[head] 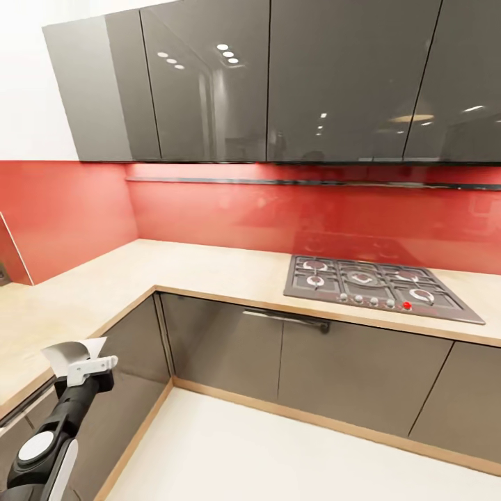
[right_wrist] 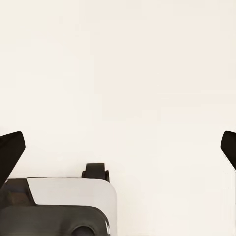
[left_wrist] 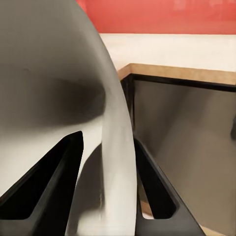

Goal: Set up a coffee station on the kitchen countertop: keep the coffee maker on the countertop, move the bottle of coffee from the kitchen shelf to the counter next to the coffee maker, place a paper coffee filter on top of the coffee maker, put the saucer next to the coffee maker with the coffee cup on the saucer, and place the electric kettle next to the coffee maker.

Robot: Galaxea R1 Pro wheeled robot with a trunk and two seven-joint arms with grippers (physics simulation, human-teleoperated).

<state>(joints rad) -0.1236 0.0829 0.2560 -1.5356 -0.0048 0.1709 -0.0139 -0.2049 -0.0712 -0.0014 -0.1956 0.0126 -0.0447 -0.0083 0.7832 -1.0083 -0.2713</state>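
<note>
My left gripper [head: 89, 367] is shut on the paper coffee filter [head: 72, 352], a pale off-white folded piece that sticks up above the fingers at the lower left of the head view. In the left wrist view the paper coffee filter [left_wrist: 49, 73] curves as a large pale sheet pinched between the two dark fingers [left_wrist: 56, 184] of the left gripper [left_wrist: 105, 142]. The gripper hangs just off the front edge of the kitchen countertop [head: 209, 268], a light beige L-shaped worktop over dark grey cabinets. My right gripper [right_wrist: 118, 147] is open over pale floor, its dark fingertips [right_wrist: 11, 147] wide apart.
A gas hob [head: 376, 285] with a red knob is set into the countertop at the right. Glossy dark wall cabinets [head: 278, 76] hang above a red backsplash [head: 278, 216]. Pale floor [head: 278, 459] lies in front of the base cabinets [head: 223, 348]. My own base [right_wrist: 59, 206] shows below the right gripper.
</note>
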